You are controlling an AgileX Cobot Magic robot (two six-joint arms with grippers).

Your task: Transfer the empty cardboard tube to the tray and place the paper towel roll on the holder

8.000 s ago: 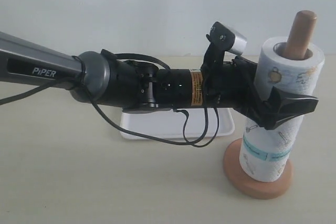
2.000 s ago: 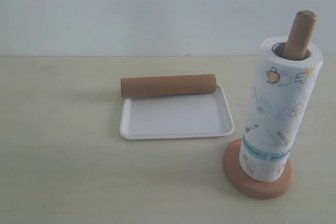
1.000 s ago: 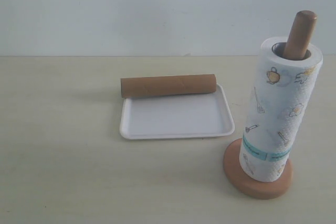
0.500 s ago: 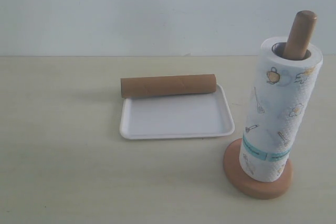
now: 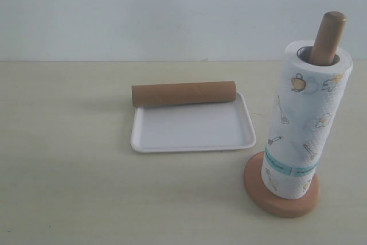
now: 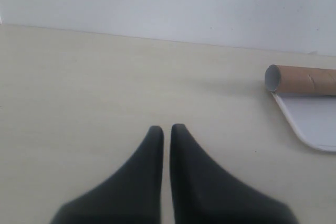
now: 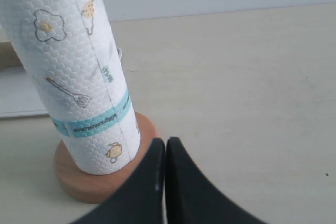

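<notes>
The empty cardboard tube (image 5: 184,93) lies across the far rim of the white tray (image 5: 192,130); its open end (image 6: 273,77) and a corner of the tray (image 6: 312,121) show in the left wrist view. The paper towel roll (image 5: 304,120) stands upright on the wooden holder (image 5: 280,197), the post (image 5: 327,38) poking out of its top. No arm shows in the exterior view. My left gripper (image 6: 166,128) is shut with nothing in it, over bare table well away from the tube. My right gripper (image 7: 166,142) is shut and holds nothing, close beside the roll (image 7: 79,72) and the holder's base (image 7: 79,174).
The pale table (image 5: 69,159) spreads round the tray and the holder, with a plain light wall (image 5: 172,10) behind it.
Eight seconds ago the left arm reached across the tray with its gripper at the roll on the holder; it has since withdrawn from the exterior view. Nothing has moved in the last two seconds.
</notes>
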